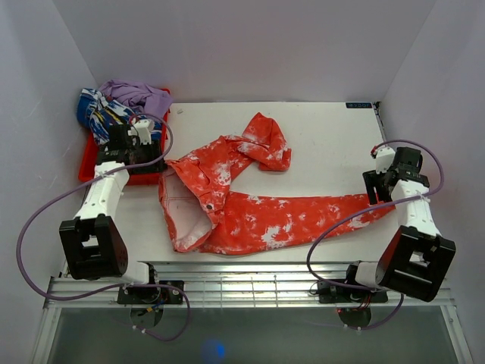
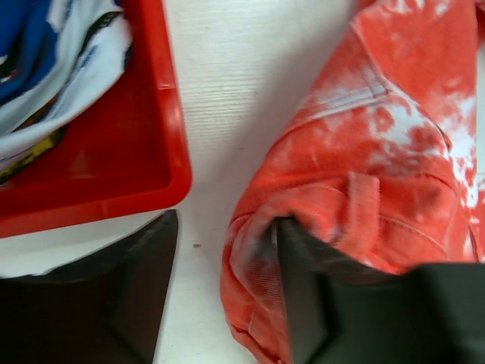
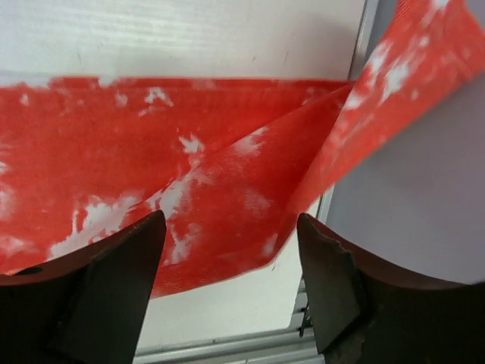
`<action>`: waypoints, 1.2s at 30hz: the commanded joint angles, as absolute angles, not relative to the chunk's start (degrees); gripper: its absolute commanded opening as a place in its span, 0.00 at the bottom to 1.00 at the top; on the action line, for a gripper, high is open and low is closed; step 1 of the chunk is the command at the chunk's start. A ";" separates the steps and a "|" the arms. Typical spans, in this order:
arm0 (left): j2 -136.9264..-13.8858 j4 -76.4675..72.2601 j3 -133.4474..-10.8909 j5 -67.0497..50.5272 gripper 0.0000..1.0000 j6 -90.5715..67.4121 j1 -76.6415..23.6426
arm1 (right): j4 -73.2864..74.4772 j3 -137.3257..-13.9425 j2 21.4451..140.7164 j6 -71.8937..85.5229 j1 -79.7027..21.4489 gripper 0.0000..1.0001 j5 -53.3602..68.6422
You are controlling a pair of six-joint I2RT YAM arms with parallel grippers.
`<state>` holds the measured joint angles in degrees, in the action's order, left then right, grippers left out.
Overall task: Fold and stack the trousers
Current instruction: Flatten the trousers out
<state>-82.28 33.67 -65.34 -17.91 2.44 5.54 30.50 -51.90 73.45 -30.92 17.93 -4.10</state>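
The orange-red, white-blotched trousers (image 1: 250,220) lie spread on the white table (image 1: 326,144). The waistband is at the left, one leg runs right and the other is bent up toward the back. My left gripper (image 1: 161,164) is open at the waistband. In the left wrist view the left gripper (image 2: 226,220) has its right finger (image 2: 299,288) tucked under a fold of the trousers (image 2: 379,136). My right gripper (image 1: 377,187) hangs open over the long leg's end. In the right wrist view the right gripper (image 3: 231,220) is empty, and the trousers (image 3: 151,152) curl up at the cuff corner.
A red tray (image 1: 87,163) at the back left holds a blue-and-white garment (image 1: 98,110) and a purple garment (image 1: 140,95). The tray's rim (image 2: 178,152) lies just left of my left fingers. A metal rail (image 3: 364,45) marks the table's front edge, with grey walls all round.
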 commanded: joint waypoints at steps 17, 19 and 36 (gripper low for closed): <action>-78.05 50.25 -84.11 -31.97 0.89 7.02 11.07 | 44.48 -64.69 83.14 -35.07 11.36 0.61 21.96; -77.78 53.42 -80.01 -33.57 0.88 7.12 10.90 | 44.21 -64.69 84.81 -35.33 9.33 0.58 22.24; -77.69 48.87 -71.18 -33.41 0.83 16.34 5.29 | 35.26 -82.67 100.00 -20.15 0.00 0.52 29.53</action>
